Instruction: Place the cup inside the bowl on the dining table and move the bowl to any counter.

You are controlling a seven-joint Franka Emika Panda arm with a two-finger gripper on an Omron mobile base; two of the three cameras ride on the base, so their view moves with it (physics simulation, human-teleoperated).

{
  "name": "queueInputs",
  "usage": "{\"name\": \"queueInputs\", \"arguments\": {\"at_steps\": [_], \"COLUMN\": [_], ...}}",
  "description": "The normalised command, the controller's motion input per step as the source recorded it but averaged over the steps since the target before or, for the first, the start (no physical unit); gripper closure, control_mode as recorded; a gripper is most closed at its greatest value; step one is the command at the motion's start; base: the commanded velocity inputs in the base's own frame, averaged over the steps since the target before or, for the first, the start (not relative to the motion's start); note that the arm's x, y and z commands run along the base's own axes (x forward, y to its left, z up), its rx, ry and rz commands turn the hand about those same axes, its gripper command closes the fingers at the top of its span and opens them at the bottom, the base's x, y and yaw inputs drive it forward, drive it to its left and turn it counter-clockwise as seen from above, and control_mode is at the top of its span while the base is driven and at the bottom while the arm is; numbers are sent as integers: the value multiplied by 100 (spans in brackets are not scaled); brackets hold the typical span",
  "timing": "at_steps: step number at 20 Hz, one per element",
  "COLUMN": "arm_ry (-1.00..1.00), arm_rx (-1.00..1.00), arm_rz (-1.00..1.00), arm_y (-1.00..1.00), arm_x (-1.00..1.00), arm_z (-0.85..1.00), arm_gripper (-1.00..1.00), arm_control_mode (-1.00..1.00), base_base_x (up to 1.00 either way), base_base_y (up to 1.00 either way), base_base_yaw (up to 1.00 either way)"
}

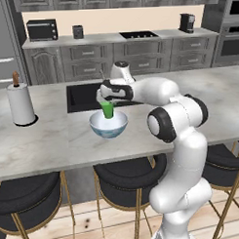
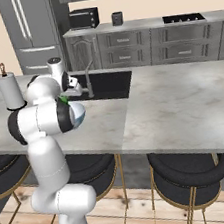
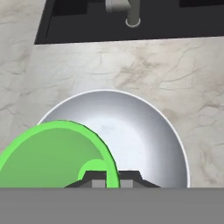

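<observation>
One cup, bright green, plain, no handle. One bowl, round, white inside, pale blue patterned outside. The gripper has its jaws clenched on the cup's rim, holding it over the bowl, toward its 7 o'clock edge in the hand view. The bowl stands on the marble worktop, just beside the black sink.
</observation>
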Motion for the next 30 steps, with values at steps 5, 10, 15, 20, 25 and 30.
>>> {"name": "queueInputs", "arguments": {"at_steps": [5,10,15,20,25,30], "arm_ry": [0,0,0,0,0,0], "arm_rx": [0,0,0,0,0,0], "arm_rz": [0,0,0,0,0,0], "arm_y": [0,0,0,0,0,0], "arm_x": [14,1,0,0,0,0], "arm_z": [-26,-37,-29,-21,-18,-16], "arm_gripper": [100,100,100,100,100,100], "arm_control_mode": [-100,-100,-100,-100,-100,-100], "base_base_x": [0,0,0,0,0,0], "base_base_y": [0,0,0,0,0,0], "base_base_yaw": [0,0,0,0,0,0]}}
